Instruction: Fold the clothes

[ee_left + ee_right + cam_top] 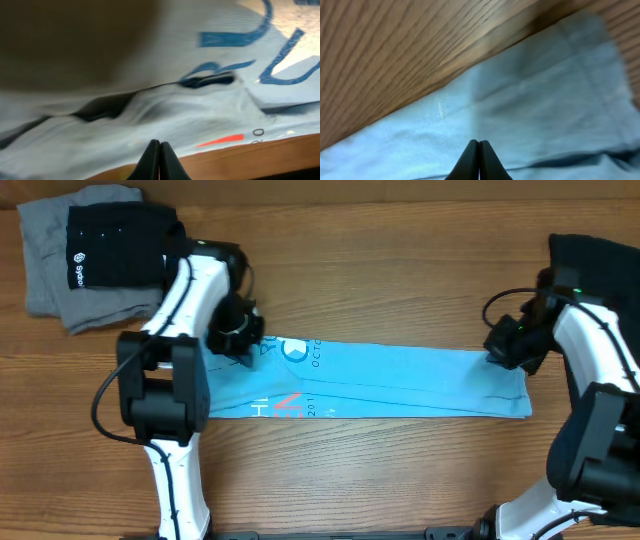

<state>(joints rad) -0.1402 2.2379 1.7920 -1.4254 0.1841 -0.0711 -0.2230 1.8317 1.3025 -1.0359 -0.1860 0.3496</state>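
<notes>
Two pincers sit at opposite ends of one long strip. From overhead, the light blue T-shirt (400,385) lies across the table (400,280), already folded lengthwise into a band. The left pincer (237,335) is down on the band's lettered end and the right pincer (505,348) on its plain end, each at the far edge. That placement looks chosen so both ends can be lifted together and the band folded over. Each arm reaches in from the near edge, elbow raised, wrist bent down onto the cloth. Behind the left pincer, well apart from the shirt, a black garment (115,245) rests on a grey garment (45,270), seemingly a finished pile kept clear of the work. A second dark garment (600,255) lies beyond the right pincer.

Left wrist view: the left pincer's jaws are shut, tips meeting with no gap. Rumpled blue cloth with dark lettering spreads just ahead of the tips, and bare wood shows to one side. I judge a pinch of fabric is caught, though the frame does not show it between the jaws.

Right wrist view: the right pincer's jaws are likewise shut. Plain blue cloth lies directly ahead, its edge running diagonally, with wood beyond. Whether cloth is actually clamped I cannot tell.
</notes>
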